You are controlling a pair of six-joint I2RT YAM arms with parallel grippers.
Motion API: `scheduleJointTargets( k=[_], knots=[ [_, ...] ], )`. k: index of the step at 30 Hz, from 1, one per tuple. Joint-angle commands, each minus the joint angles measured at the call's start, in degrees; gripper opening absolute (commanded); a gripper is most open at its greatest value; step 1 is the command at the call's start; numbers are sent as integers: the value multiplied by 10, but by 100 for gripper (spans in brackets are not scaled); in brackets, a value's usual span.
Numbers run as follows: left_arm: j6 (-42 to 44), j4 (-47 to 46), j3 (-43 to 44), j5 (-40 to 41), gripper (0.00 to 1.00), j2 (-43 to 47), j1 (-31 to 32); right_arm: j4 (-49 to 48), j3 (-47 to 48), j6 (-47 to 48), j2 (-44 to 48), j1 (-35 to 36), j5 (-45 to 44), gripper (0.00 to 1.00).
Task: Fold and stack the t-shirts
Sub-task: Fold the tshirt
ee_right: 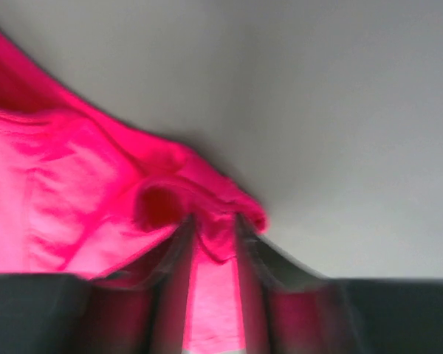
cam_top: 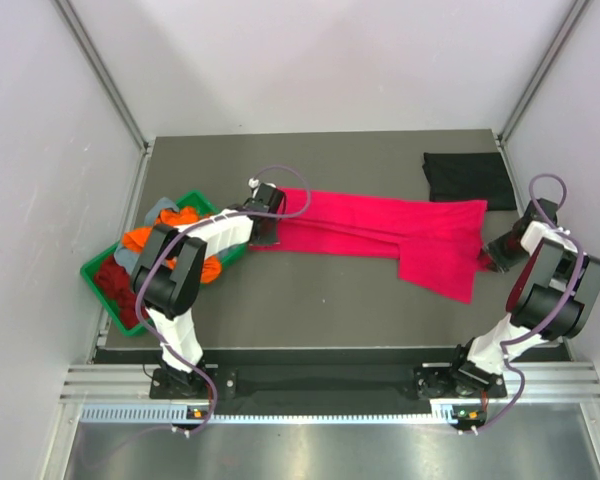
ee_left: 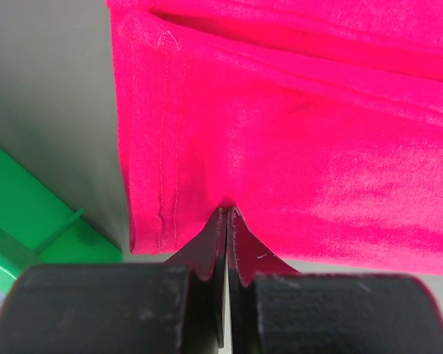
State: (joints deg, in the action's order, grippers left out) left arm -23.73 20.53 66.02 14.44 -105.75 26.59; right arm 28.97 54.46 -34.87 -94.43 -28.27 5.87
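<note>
A bright pink-red t-shirt (cam_top: pixel 380 230) lies stretched in a long band across the table, its right part folded into a wider flap. My left gripper (cam_top: pixel 276 222) is shut on the shirt's left hemmed edge (ee_left: pixel 162 147), with the jaws pressed together (ee_left: pixel 227 212). At the right end, my right gripper (cam_top: pixel 488 258) has a bunched fold of the same shirt (ee_right: pixel 81 184) pinched between its fingers (ee_right: pixel 214 221); that view is blurred. A folded black t-shirt (cam_top: pixel 468 178) rests at the back right.
A green tray (cam_top: pixel 98 272) sits at the table's left edge. It holds crumpled orange (cam_top: pixel 175 225), dark red (cam_top: pixel 112 280) and grey-blue (cam_top: pixel 158 208) t-shirts. My left forearm reaches over the tray. Grey walls close in the table on three sides.
</note>
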Motion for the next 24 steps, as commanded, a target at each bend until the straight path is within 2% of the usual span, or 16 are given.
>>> scheduleJointTargets(
  k=[1,2,3,14,24],
  knots=[
    [1,39,-29,-30,0,-6,20,15,8,19,-22,-4,-49,21],
    [0,40,-32,-30,0,-3,23,22,10,23,-22,-6,-52,5],
    [0,42,-34,-30,0,1,26,25,12,24,-22,-8,-54,0],
    [-18,84,-62,-19,0,61,80,45,21,74,12,-33,-94,0],
    [-35,102,-103,-20,0,109,101,57,9,90,37,-57,-95,0]
  ],
)
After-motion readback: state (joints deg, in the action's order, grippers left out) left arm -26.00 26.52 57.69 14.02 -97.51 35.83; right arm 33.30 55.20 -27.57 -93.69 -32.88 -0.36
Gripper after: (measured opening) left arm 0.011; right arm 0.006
